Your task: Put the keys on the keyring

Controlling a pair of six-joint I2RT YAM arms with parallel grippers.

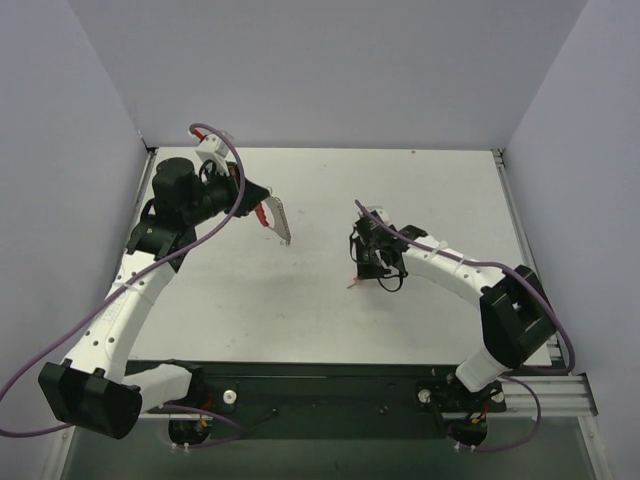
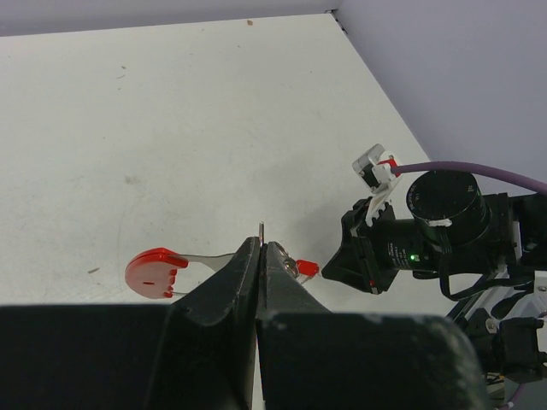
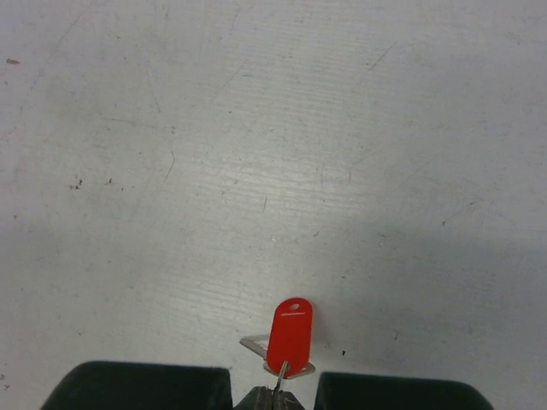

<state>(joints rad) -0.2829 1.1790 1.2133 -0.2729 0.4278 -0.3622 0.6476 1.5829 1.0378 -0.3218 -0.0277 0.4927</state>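
My left gripper [image 1: 265,192] hangs above the table's left half, shut on the keyring [image 1: 280,226], whose red piece and silver chain dangle from it. In the left wrist view its jaws [image 2: 261,248] are pressed together with a thin metal edge poking out, and the keyring's red foot-shaped end [image 2: 155,272] shows to the left. My right gripper [image 1: 360,268] is a little above the table, shut on a thin wire loop [image 3: 281,372] that carries a red oval tag [image 3: 290,335] and a flat silver key [image 3: 256,344] lying under the tag.
The white table [image 1: 300,320] is boxed in by grey walls on the left, back and right. A black rail [image 1: 330,385] runs along the near edge. The right arm's wrist camera [image 2: 444,209] and purple cable [image 2: 487,171] sit well away from my left fingers.
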